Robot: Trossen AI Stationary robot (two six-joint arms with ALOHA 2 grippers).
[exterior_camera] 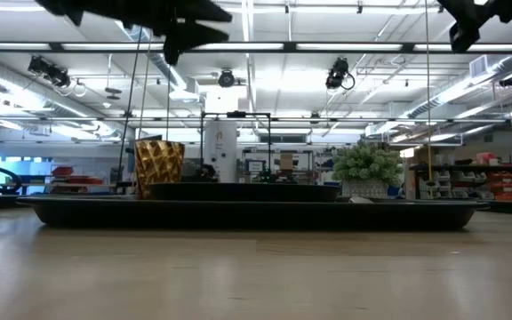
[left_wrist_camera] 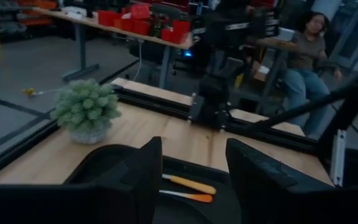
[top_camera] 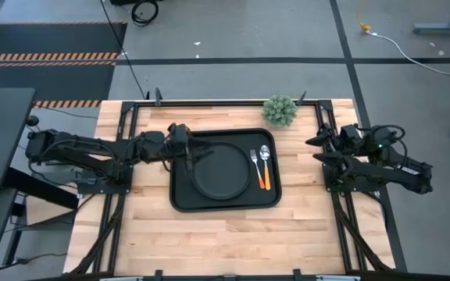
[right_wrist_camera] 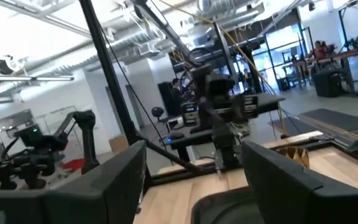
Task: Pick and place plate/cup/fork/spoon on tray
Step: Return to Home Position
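Left gripper (top_camera: 198, 153) over tray's left edge, raised above it, fingers (left_wrist_camera: 132, 180) parted with a clear gap, nothing held. Cup (exterior_camera: 159, 165) standing upright at tray's left end under that gripper, seen in low view; hidden beneath gripper from above. Plate (top_camera: 222, 171) flat on tray (top_camera: 225, 204), centre-left, rim just beside gripper tips. Fork (top_camera: 254, 167) and spoon (top_camera: 265, 165) lying side by side on tray right of plate, metal ends toward far edge, orange handles toward near edge, fork between plate and spoon; touching or not, cannot tell. Same two orange handles (left_wrist_camera: 189, 184) visible between fingers in left wrist view. Tray centred on wooden table (top_camera: 225, 242), long side running left-right. Spiky green plant (top_camera: 280, 110) on table just beyond tray's far right corner, apart from rim; also in low view (exterior_camera: 367, 167) and left wrist view (left_wrist_camera: 87, 109). Right gripper (top_camera: 321, 149) off tray at table's right edge, raised, fingers (right_wrist_camera: 284, 180) spread wide, empty, pointing toward tray. Seated person (left_wrist_camera: 306, 53) in room behind table, seen from left wrist view. Red bins (left_wrist_camera: 138, 22) on a bench further back.
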